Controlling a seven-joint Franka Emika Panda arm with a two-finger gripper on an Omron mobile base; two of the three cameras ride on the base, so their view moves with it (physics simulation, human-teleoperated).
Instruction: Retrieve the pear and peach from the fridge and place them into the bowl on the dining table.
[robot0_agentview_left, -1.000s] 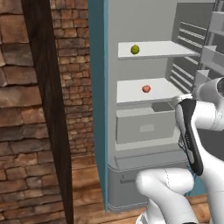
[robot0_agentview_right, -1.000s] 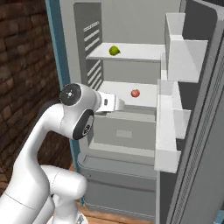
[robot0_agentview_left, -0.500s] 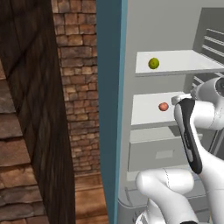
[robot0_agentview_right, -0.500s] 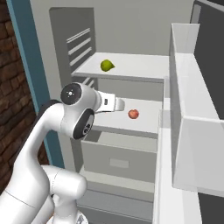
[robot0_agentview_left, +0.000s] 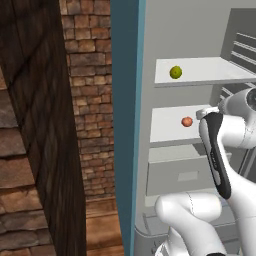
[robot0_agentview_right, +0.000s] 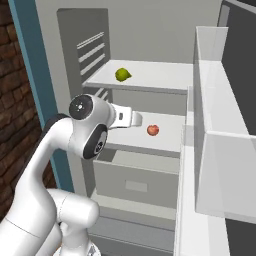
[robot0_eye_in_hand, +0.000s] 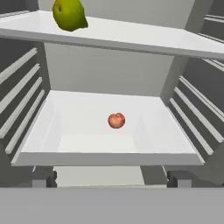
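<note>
The fridge (robot0_agentview_left: 190, 30) stands open in front of me. On its upper white shelf lies the yellow-green pear (robot0_agentview_left: 175, 72) (robot0_agentview_right: 122, 75) (robot0_eye_in_hand: 69, 14). The orange-red peach (robot0_agentview_left: 186, 121) (robot0_agentview_right: 153, 130) (robot0_eye_in_hand: 116, 120) rests one shelf lower, near the middle. My gripper (robot0_eye_in_hand: 112, 178) is open at the front edge of the peach's shelf, pointing into the fridge, a short way from the peach, with nothing between its fingers. The bowl and the dining table are out of view.
The open fridge door (robot0_agentview_right: 220, 125) with white bins stands close on the right. A closed grey drawer (robot0_agentview_right: 135, 182) sits under the peach's shelf. A brick wall (robot0_agentview_left: 85, 100) and a dark wooden panel (robot0_agentview_left: 35, 125) flank the fridge's teal side (robot0_agentview_left: 125, 100) on the left.
The whole scene has grown and shifted: the base has driven closer to the fridge, bringing the hand up to the peach's shelf. The gripper has stayed open and both fruits lie where they were.
</note>
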